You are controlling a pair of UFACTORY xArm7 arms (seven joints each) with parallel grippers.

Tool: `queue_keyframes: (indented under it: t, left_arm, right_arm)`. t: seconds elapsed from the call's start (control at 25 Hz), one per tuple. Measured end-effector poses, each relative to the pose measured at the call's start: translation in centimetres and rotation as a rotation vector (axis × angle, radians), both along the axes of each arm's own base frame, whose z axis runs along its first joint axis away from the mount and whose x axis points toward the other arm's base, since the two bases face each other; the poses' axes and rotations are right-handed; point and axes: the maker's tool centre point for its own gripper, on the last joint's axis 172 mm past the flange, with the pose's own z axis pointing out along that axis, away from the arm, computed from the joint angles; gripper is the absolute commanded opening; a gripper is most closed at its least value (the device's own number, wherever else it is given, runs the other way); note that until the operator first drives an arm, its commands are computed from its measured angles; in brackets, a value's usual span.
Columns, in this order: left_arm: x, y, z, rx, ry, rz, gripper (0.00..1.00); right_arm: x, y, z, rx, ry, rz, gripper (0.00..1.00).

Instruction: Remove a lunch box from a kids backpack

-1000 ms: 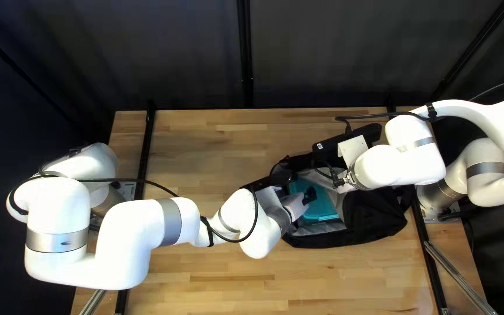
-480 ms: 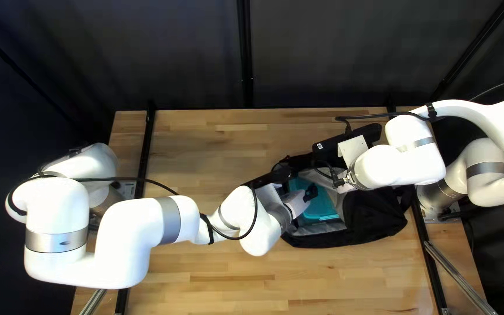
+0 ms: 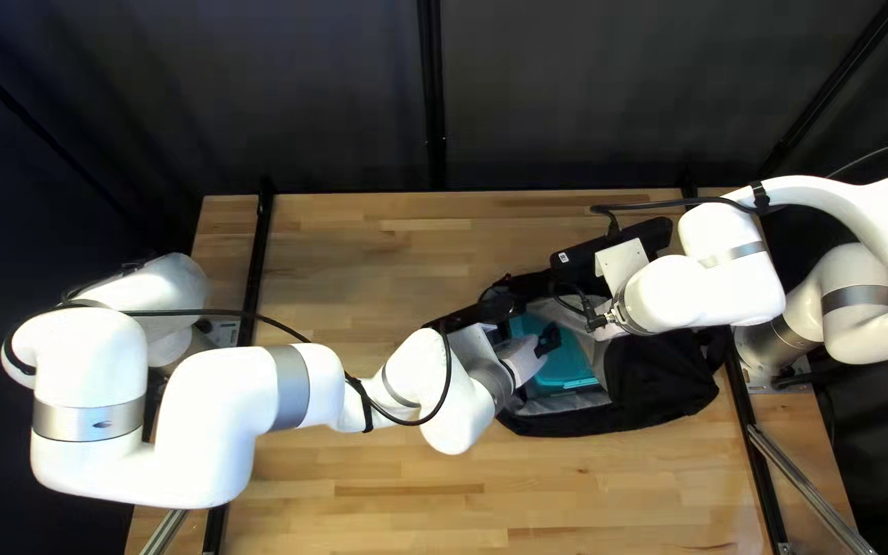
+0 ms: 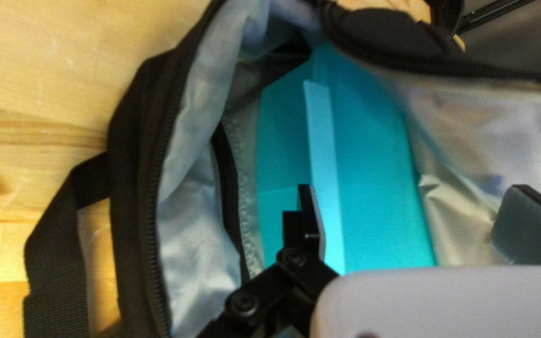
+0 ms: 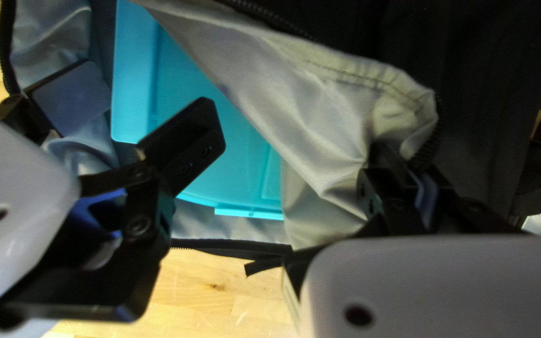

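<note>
While the black backpack [image 3: 660,385] lay unzipped on the wooden desk [image 3: 382,247], the turquoise lunch box [image 3: 567,368] sat right there inside it, framed by gray lining [image 4: 201,206]! In from the left came the left arm [image 3: 300,385], its left claw [image 3: 547,349] poised at the bag's mouth. And it was wide open: one finger [image 4: 309,216] stood over the box, the other over the lining beside it, with nothing gripped between them. Over on the other side, the right claw [image 3: 602,327] had the action: its fingers were closed on the gray-lined flap [image 5: 345,112], pinching it by the edge beside the box. A black strap [image 4: 57,250] trailed on the desk.
</note>
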Motion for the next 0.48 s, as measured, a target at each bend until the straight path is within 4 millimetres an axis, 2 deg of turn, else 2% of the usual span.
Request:
queue_keyframes:
  t: [0.16, 0.2, 0.24, 0.28, 0.48]
  left_arm:
    - [-0.38, -0.18, -0.43, -0.012, 0.005, 0.0, 1.0]
    - [-0.43, -0.25, -0.43, -0.013, 0.007, -0.001, 0.86]
    - [-0.47, -0.29, -0.43, -0.014, 0.008, -0.001, 0.07]
    - [-0.52, -0.31, -0.43, -0.015, 0.009, -0.002, 0.0]
    - [-0.88, -0.33, -0.7, -0.017, 0.017, -0.008, 0.0]
  right_arm:
    - [0.0, 0.0, 0.0, 0.0, 0.0, 0.0, 0.0]
    - [0.0, 0.0, 0.0, 0.0, 0.0, 0.0, 0.0]
    - [0.0, 0.0, 0.0, 0.0, 0.0, 0.0, 0.0]
    - [0.0, 0.0, 0.0, 0.0, 0.0, 0.0, 0.0]
    - [0.0, 0.0, 0.0, 0.0, 0.0, 0.0, 0.0]
